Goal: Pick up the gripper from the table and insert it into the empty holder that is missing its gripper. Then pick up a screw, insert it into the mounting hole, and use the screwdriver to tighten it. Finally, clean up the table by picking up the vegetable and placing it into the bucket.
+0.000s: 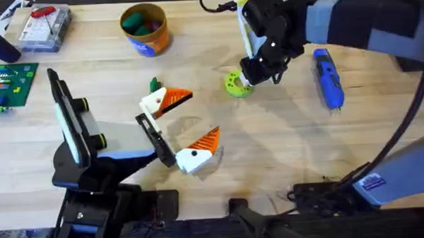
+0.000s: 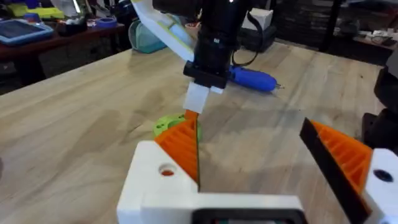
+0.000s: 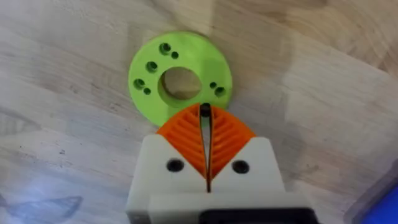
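Two grippers present. Right gripper [image 3: 205, 115] has its pads pressed together on a small dark screw, directly over the green ring [image 1: 235, 84]. Left gripper [image 1: 185, 123] stands wide, holding nothing. Screwdriver [image 1: 328, 77] lies right; bucket [image 1: 145, 28] sits far centre.

Bucket [image 1: 145, 28] contents too small to tell
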`<action>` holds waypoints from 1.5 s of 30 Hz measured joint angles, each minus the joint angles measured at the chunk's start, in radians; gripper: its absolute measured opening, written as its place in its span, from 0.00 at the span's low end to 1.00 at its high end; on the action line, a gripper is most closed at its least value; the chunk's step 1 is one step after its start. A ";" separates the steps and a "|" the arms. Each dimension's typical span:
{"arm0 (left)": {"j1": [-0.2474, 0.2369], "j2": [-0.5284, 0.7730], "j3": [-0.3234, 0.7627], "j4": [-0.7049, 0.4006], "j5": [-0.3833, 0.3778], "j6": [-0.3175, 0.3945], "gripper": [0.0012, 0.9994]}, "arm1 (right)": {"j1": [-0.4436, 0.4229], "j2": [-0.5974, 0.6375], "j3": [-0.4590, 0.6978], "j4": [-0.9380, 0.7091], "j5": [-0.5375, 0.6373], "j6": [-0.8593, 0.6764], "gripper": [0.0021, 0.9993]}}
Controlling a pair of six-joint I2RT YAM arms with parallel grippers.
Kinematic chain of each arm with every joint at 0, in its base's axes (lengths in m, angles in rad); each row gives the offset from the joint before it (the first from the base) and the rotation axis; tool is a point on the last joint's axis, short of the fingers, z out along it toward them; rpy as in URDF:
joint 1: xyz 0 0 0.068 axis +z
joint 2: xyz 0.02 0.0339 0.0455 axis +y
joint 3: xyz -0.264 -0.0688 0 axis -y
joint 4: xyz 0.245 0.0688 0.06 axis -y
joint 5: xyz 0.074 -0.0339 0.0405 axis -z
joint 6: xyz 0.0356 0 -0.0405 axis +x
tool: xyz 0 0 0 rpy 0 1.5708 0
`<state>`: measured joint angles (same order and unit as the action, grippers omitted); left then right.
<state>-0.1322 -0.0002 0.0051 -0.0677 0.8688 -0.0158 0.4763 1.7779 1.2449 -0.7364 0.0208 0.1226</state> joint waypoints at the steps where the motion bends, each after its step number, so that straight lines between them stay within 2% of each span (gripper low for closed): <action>1: 0.000 0.000 0.000 0.000 0.000 0.000 0.99 | 0.000 0.000 0.000 0.000 0.000 0.000 0.00; 9: 0.000 0.000 0.000 0.000 0.000 0.000 0.99 | 0.000 -0.002 0.021 -0.023 0.000 -0.003 0.00; 12: 0.000 0.000 0.000 0.000 0.000 0.000 0.99 | 0.000 -0.023 0.063 -0.087 0.000 -0.016 0.00; 22: 0.000 0.000 0.000 0.000 0.000 0.000 0.99 | 0.000 -0.153 0.359 -0.358 -0.002 -0.051 0.00; 30: 0.000 0.000 0.000 0.000 0.000 0.000 0.99 | 0.000 -0.163 0.522 -0.500 -0.003 -0.080 0.00; 35: 0.000 0.000 0.000 0.000 0.000 0.000 0.99 | 0.000 -0.163 0.563 -0.542 -0.003 -0.093 0.00; 45: 0.000 0.000 0.000 0.000 0.000 0.000 0.99 | 0.013 -0.163 0.568 -0.532 -0.047 -0.152 0.00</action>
<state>-0.1322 -0.0002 0.0051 -0.0677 0.8688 -0.0158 0.4895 1.6151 1.8132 -1.2682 -0.0259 -0.0294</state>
